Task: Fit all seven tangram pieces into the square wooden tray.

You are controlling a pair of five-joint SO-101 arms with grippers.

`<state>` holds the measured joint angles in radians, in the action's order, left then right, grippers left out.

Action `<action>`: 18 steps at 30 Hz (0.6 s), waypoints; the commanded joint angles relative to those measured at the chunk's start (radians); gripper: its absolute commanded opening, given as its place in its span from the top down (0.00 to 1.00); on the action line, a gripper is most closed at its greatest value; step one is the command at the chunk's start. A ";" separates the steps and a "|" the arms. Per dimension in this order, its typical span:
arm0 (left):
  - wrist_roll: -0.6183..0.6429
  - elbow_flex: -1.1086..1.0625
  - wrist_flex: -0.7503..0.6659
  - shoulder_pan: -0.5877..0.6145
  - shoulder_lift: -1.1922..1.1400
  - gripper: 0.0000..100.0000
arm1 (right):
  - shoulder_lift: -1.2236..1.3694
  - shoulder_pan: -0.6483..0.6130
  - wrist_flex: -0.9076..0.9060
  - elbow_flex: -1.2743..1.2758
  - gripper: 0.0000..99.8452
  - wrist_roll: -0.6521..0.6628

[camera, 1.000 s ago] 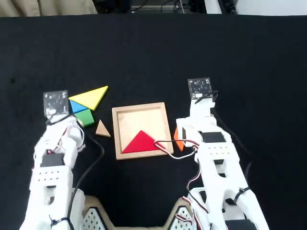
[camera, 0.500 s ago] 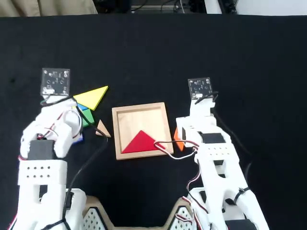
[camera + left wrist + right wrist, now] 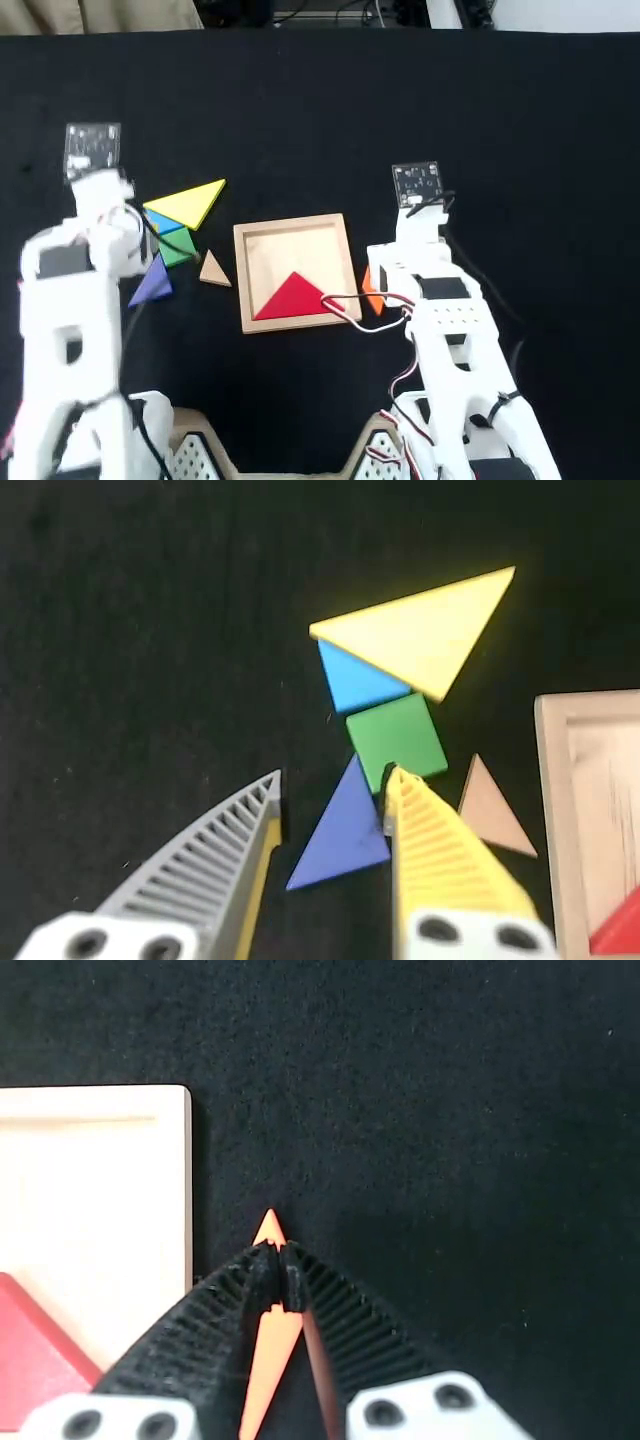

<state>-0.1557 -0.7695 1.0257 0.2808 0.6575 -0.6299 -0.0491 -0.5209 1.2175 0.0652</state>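
Observation:
The square wooden tray (image 3: 246, 272) lies mid-table with a red triangle (image 3: 293, 297) in its near part. To its left lie a yellow triangle (image 3: 185, 203), a light blue piece (image 3: 160, 222), a green square (image 3: 178, 247), a dark blue triangle (image 3: 152, 285) and a tan triangle (image 3: 212, 269). My left gripper (image 3: 335, 778) hangs open above the dark blue triangle (image 3: 340, 830), one finger on each side. My right gripper (image 3: 276, 1265) is shut by the tray's right edge. An orange piece (image 3: 270, 1345) lies under it, its tip poking out past the fingertips.
Black cloth covers the table, with open room behind and to the right of the tray. The right arm (image 3: 440, 300) stretches along the tray's right side. A beige curtain and cables sit beyond the far edge.
My left arm has lifted and drawn back to the left, uncovering the dark blue triangle. The right arm and all the pieces have stayed where they were.

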 commanded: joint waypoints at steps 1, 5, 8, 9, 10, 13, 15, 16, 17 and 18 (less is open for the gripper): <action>-0.035 0.317 0.141 0.022 -0.229 0.82 | -0.019 -0.015 0.017 -0.004 0.99 0.003; -0.198 0.489 0.149 -0.038 -0.408 0.81 | -0.019 -0.015 0.017 -0.002 0.99 0.003; -0.425 0.567 0.149 -0.116 -0.512 0.81 | -0.019 -0.015 0.017 -0.002 0.99 0.003; -0.451 0.590 0.149 -0.139 -0.542 0.81 | -0.019 -0.015 0.017 -0.001 0.99 0.003; -0.459 0.613 0.149 -0.162 -0.569 0.81 | -0.019 -0.015 0.017 0.004 0.99 0.003; -0.462 0.648 0.149 -0.211 -0.641 0.81 | -0.019 -0.015 0.017 0.005 0.99 0.005; -0.465 0.654 0.121 -0.219 -0.689 0.81 | -0.019 -0.015 0.018 0.007 0.99 0.005; -0.468 0.650 0.071 -0.217 -0.720 0.81 | -0.019 -0.015 0.018 0.007 0.99 0.005; -0.479 0.650 0.031 -0.216 -0.756 0.81 | -0.019 -0.015 0.018 0.007 0.99 0.005; -0.491 0.656 0.002 -0.206 -0.795 0.81 | -0.019 -0.015 0.018 0.005 0.99 0.005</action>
<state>-0.6145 -0.1757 1.1408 0.0767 -0.0483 -0.6314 -0.0491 -0.5209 1.2298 0.0652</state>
